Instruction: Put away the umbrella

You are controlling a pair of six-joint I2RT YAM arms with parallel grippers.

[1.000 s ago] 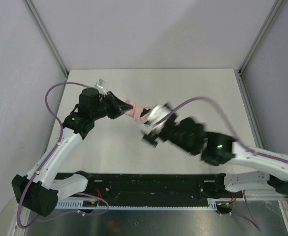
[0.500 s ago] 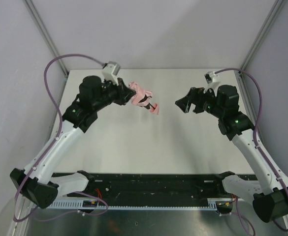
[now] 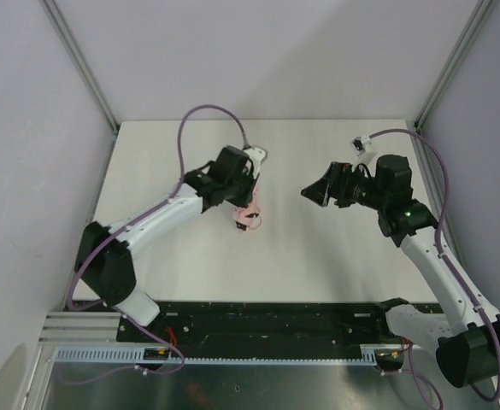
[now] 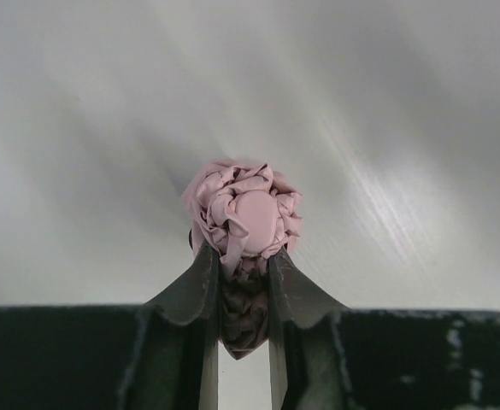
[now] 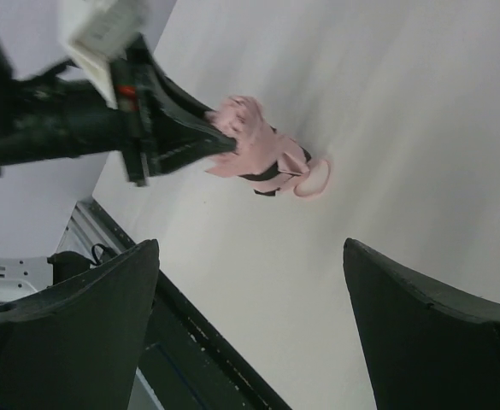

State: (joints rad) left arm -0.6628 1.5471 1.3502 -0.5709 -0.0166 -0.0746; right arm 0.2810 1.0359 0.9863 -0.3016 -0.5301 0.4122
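Note:
The umbrella (image 3: 250,219) is folded into a small pale pink bundle with a dark strap round it. It hangs near the middle of the table. My left gripper (image 3: 243,207) is shut on its crumpled fabric end, seen head-on as the umbrella (image 4: 246,215) between the left gripper (image 4: 243,266) fingers. My right gripper (image 3: 316,193) stands open to the right of it, apart, with nothing between its fingers. In the right wrist view the umbrella (image 5: 265,155) sticks out of the left gripper (image 5: 200,137), well beyond my right gripper (image 5: 250,248).
The white table (image 3: 318,256) is walled by pale panels at the back and both sides. A black rail (image 3: 267,320) runs along the near edge by the arm bases. Purple cables (image 3: 207,115) loop above both arms.
My left arm has swung toward the table's middle and carried the umbrella nearer the front. The right arm first pulled back to the right and has since barely moved, its gripper open.

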